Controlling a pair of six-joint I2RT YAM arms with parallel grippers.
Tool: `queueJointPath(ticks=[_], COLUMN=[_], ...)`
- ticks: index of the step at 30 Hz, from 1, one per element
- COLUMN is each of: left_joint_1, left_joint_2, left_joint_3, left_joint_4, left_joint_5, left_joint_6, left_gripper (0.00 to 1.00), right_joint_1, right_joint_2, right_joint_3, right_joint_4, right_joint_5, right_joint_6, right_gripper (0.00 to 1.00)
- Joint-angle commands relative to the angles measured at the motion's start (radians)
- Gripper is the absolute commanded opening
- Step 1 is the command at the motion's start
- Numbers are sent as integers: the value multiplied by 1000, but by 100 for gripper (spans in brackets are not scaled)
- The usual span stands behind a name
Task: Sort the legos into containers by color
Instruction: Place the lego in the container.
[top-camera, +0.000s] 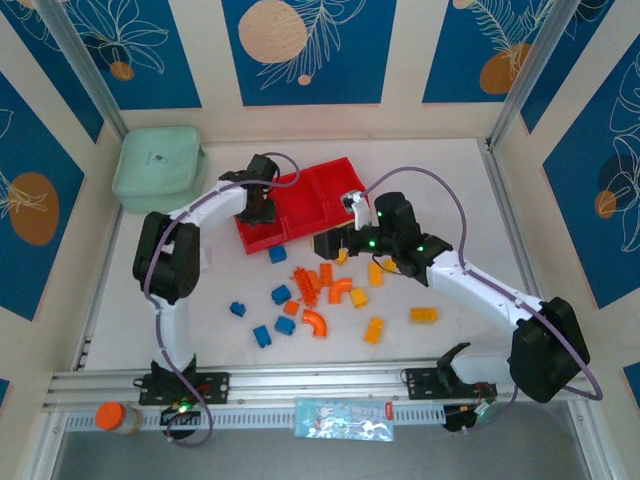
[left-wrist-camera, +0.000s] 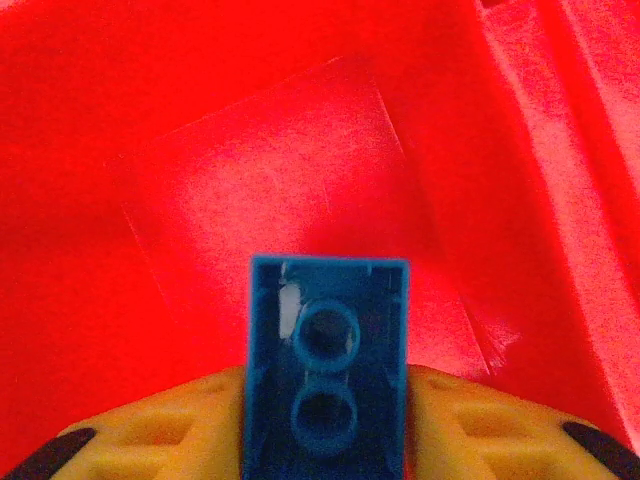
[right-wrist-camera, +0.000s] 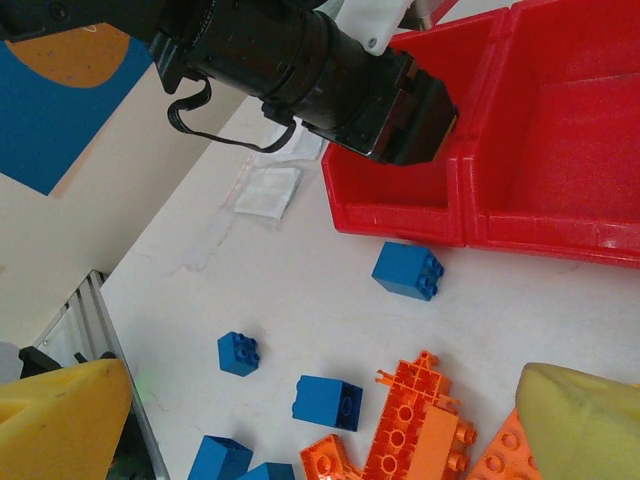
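pinching a blue brick (left-wrist-camera: 328, 340) in our left gripper (left-wrist-camera: 328, 430) above the left red compartment (left-wrist-camera: 250, 170) to sort it, we hold our right gripper (right-wrist-camera: 320, 420) wide, empty.

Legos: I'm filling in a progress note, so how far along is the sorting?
Barely started. Done: nothing seen lying in the red tray. In hand: a blue brick between the fingers of the left gripper, over one compartment; the right gripper hangs open over the loose bricks. Left: all those blue, orange and yellow pieces on the table.
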Motion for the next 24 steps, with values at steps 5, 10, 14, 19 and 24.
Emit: queueJointPath(ticks=[5,10,14,19,24], left_joint_1=[-7,-15,-32,-73,-122], left_joint_2=[-16,-100,-181,-299,-409], left_joint_3=[43,4,-51,-179,-309], left_joint_4=[-52,-45,-61,-30,3], left_joint_5=[-12,25,43,65,67], left_joint_6=[27,20,-4,-62,-171], left_gripper=[47,46,46,46,49], right_joint_1=[-26,-33,-34,-33,-19], right_joint_2=[-12,-1,13,26,49], right_joint_3=[-6,1,-14,-63,-102], right_joint_4=[20,-15,-61,-62,-36], right_joint_5=[-61,-41,-8,5,52], right_joint_6=[5,6,-1,-20,-42], right_gripper=[99,99,99,99,99])
